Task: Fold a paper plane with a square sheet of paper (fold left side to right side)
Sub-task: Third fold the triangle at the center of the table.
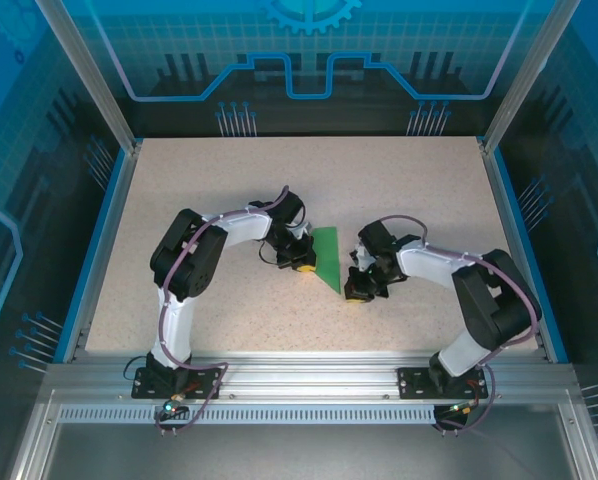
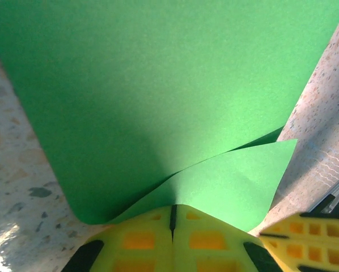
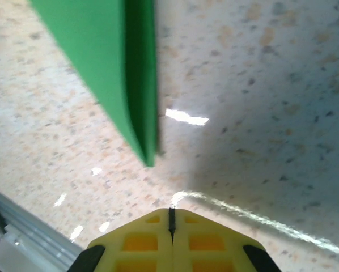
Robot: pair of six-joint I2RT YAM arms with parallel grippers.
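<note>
The green sheet of paper (image 1: 326, 255) lies on the speckled surface (image 1: 399, 190) between the two arms, already folded into a narrow four-sided shape whose point faces the near edge. The left pincer (image 1: 304, 264) is closed, jaws together, with its tips right at the paper's left edge. In the left wrist view a loose flap (image 2: 226, 181) lifts just ahead of the tips, and it is unclear whether any paper is pinched. The right pincer (image 1: 356, 291) is also closed and holds nothing. It sits beside the paper's near point (image 3: 149, 158), apart from it.

The raised flap is the main risk, since pressing on it unevenly would probably set a crooked crease. A push from either closed tip could also slide or spin the light sheet on the smooth surface. That would leave the layers misaligned.
</note>
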